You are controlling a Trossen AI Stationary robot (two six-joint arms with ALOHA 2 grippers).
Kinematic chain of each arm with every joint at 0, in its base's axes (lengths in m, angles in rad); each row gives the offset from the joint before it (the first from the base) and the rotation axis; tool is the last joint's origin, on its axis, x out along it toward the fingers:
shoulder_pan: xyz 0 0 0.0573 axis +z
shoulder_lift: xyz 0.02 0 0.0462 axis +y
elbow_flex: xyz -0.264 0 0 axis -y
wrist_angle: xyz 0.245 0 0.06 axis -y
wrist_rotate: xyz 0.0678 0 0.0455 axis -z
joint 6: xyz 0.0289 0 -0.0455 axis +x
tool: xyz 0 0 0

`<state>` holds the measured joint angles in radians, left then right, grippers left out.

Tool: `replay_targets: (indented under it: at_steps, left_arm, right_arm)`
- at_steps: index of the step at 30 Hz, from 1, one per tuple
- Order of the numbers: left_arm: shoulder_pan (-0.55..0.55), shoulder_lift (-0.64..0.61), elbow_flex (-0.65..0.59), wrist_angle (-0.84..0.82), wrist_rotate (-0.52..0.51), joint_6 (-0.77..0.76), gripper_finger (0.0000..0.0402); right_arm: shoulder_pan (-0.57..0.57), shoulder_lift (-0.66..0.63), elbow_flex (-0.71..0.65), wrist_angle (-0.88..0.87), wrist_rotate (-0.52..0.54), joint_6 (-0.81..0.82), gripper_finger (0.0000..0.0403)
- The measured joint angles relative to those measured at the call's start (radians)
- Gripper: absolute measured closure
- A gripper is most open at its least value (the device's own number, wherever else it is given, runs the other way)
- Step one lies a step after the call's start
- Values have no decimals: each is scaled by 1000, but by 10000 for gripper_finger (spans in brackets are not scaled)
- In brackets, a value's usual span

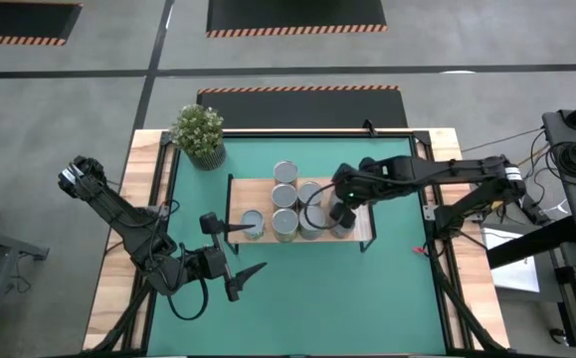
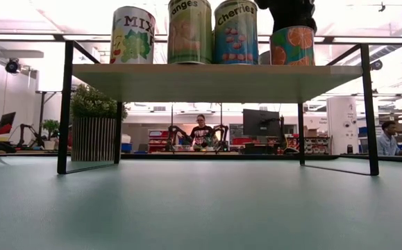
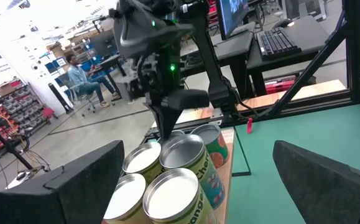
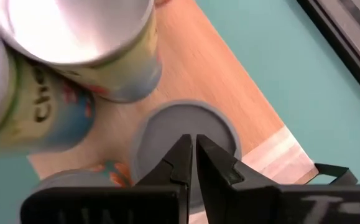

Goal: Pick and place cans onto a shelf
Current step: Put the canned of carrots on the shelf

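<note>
Two arms work at your green table mat [image 1: 297, 288]. Nearest you, the left gripper [image 1: 230, 256] hovers over the mat at the shelf's near left corner, its fingers spread wide apart and holding nothing. Just beyond it, the shelf [image 1: 357, 189], a light-wood board on a thin black frame, stands in the middle of the mat. Several cans [image 1: 286, 225] are clustered upright on the board; from table height you see four labelled ones [image 2: 189, 31] in a row along its near edge. The right gripper [image 4: 194, 160] hangs over the near right can [image 4: 183, 146], its fingers pressed together just above the silvery top, gripping nothing. At the far left of the mat stands a potted plant [image 1: 199, 134].
</note>
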<state>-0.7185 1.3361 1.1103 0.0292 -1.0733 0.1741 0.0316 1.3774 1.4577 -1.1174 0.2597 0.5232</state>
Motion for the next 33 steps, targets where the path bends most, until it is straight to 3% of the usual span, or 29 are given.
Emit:
replay_targets:
  at_steps: [6,14,23,33]
  left_arm:
    - [0,0,0,0,0,0,9]
    - [0,0,0,0,0,0,9]
    - [0,0,0,0,0,0,9]
    - [0,0,0,0,0,0,9]
  right_arm:
    - [33,-39,20,-24,2,8,390]
    - [51,-114,-31,-185,44,130,390]
    - [51,-115,-157,-57,56,108,390]
    - [51,-100,-159,-26,56,91,390]
